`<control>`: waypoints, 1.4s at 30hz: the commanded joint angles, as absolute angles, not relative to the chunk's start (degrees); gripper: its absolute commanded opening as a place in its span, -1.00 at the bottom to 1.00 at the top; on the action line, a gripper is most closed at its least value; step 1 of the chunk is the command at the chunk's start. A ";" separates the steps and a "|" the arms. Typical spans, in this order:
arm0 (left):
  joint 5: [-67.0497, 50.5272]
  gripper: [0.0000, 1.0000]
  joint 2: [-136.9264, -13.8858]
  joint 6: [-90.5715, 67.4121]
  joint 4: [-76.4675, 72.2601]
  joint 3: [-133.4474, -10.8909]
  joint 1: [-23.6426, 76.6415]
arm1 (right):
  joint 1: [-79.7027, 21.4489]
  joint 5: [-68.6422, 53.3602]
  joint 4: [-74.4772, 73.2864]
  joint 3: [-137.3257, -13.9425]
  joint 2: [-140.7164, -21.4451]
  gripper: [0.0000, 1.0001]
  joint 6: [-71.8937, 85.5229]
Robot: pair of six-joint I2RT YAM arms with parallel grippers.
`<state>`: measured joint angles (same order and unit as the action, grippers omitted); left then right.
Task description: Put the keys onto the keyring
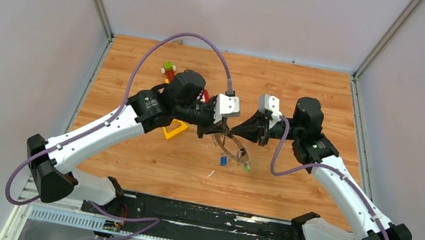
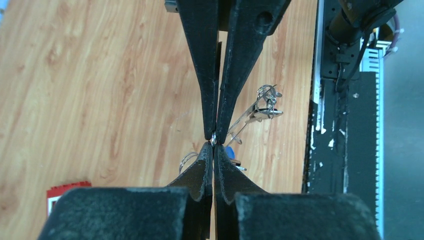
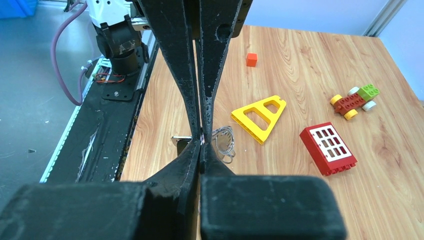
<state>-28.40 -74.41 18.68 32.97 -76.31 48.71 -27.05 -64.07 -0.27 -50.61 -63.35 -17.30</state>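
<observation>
Silver wire of the keyring [image 3: 224, 140] loops out just beside the spot where our two claws meet tip to tip above the wooden table [image 1: 305, 89]. We see the left gripper [image 2: 213, 150] pinched fully closed and the right gripper [image 3: 201, 147] closed as well, both nipping the keyring's thin wire at the same point. In the top view the ring hangs under the joined tips near the middle of the table, with a blue-headed key [image 1: 223, 161] and a green-headed key [image 1: 247, 168] at its near side. A yellow triangular block [image 3: 260, 117] lies to its left. A red window brick [image 3: 328, 148], a small toy car [image 3: 355, 99] and an orange cube [image 3: 251, 59] sit farther off.
</observation>
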 commanded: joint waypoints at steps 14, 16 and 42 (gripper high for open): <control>-34.70 -0.90 -68.05 19.98 22.05 -70.65 48.74 | -27.56 -66.09 0.97 -51.50 -62.82 -1.00 -18.02; -35.37 -0.62 -67.32 23.03 20.93 -69.37 48.73 | -27.55 -66.56 0.98 -51.50 -62.83 -1.00 -17.96; -30.60 -0.43 -66.71 27.63 23.04 -66.82 48.70 | -27.59 -66.23 0.30 -51.70 -62.40 -1.00 -18.02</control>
<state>-30.50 -67.64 26.41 23.31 -67.07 48.66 -27.51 -65.08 -0.64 -50.61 -63.66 -17.28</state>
